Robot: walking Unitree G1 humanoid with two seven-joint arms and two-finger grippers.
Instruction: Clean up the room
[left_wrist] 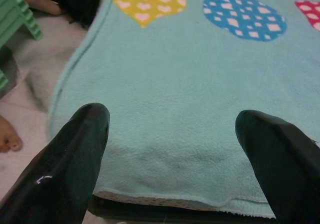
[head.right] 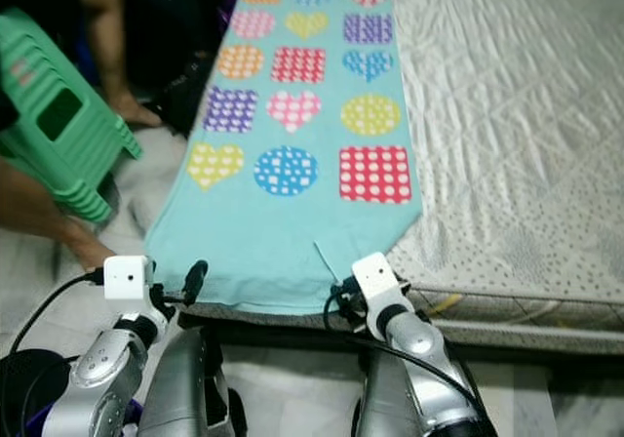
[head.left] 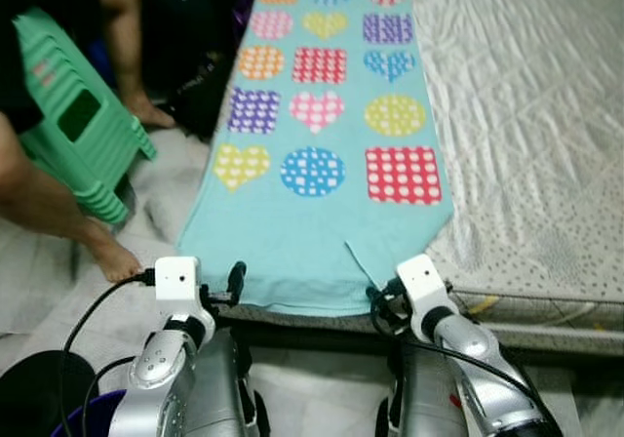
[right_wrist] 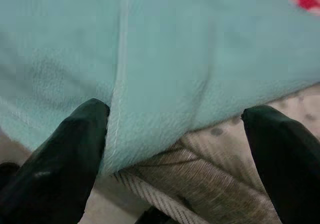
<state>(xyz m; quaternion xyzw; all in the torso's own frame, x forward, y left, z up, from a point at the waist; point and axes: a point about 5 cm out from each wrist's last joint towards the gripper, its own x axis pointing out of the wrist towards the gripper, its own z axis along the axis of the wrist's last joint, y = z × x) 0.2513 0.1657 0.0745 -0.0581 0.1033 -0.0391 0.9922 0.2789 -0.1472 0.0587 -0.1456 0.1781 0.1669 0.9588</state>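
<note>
A turquoise blanket printed with dotted hearts, circles and squares lies lengthwise on the mattress, its near hem hanging over the front edge. My left gripper is open just before the blanket's near left hem, with nothing between its fingers. Open as well, my right gripper is at the near right corner, where a fold of the blanket meets the mattress edge. In the head views the left gripper and the right gripper both stand at the hem.
A green plastic stool stands on the floor to the left. A person's legs and bare feet are beside it. Dark bags lie by the bed's left side. A black round object sits near my left arm.
</note>
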